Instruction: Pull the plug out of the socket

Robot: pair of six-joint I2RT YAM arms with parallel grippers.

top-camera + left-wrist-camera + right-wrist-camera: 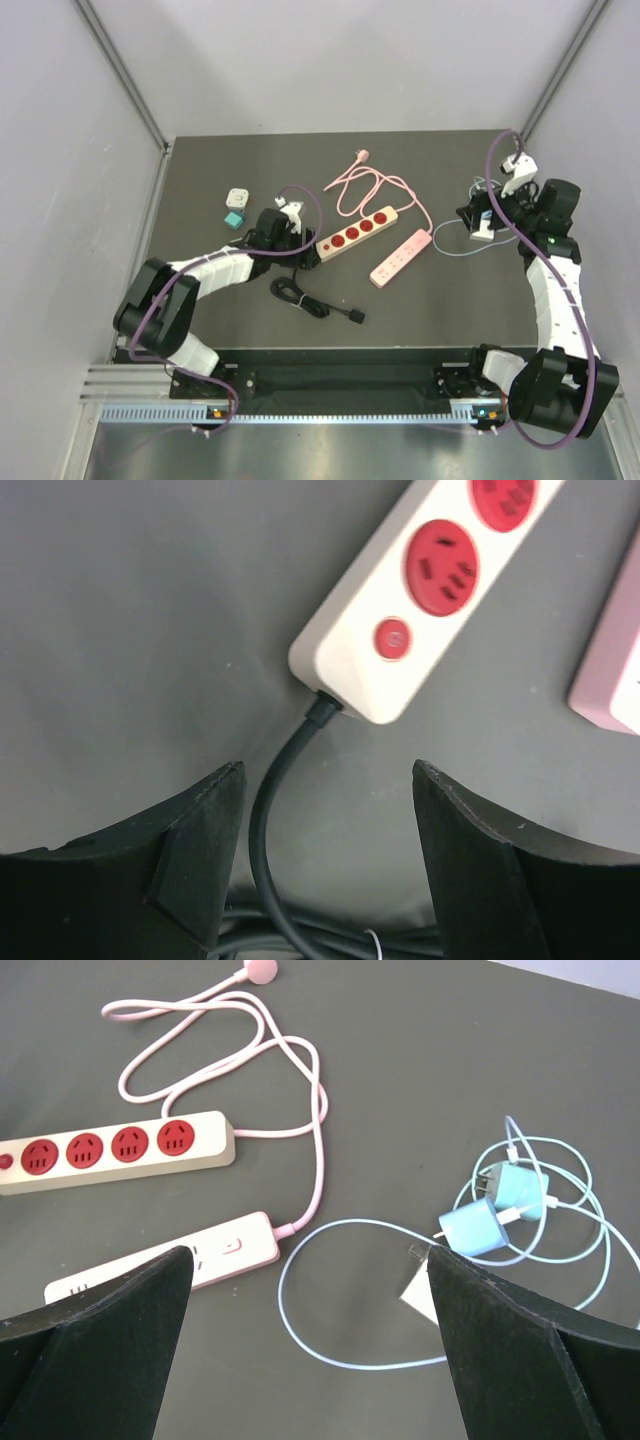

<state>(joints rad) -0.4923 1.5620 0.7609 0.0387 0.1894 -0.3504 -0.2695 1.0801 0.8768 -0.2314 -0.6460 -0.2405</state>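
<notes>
Lying loose on the desk point(450, 300), the black plug point(355, 317) is seen in front of the beige power strip point(357, 232), whose cord point(275, 810) is straddled, untouched, by the half-open left end effector point(327, 810). The right end effector point(308, 1290) is spread wide, empty.

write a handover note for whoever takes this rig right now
Left gripper: jaws open, empty, either side of the black cord at the switch end of the cream plastic power strip with red sockets.
Right gripper: jaws open, empty, above the light-blue cube chargers.
Done: no plug shows in the cream strip or the pink plastic power strip.
Left: probably nothing; confirm.
</notes>
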